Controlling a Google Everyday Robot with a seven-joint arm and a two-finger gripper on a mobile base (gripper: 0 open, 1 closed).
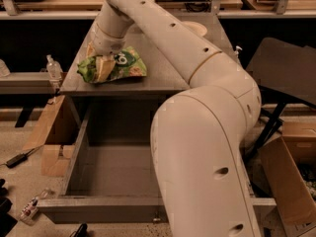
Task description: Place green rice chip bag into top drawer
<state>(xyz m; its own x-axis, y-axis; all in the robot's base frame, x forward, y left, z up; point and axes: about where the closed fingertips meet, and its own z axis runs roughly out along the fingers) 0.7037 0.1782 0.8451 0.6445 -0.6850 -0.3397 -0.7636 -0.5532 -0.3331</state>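
The green rice chip bag lies crinkled on the grey tabletop, near its front left corner. My gripper is down on the left part of the bag, reaching from my arm, which crosses the picture from the lower right. The top drawer is pulled wide open below the table's front edge. Its plain grey inside shows nothing in it, and my arm hides its right part. A small knob shows on its front.
A pale bowl sits at the table's back right. A clear bottle stands left of the table. Cardboard boxes stand on the floor at left and right. A dark panel leans at the right.
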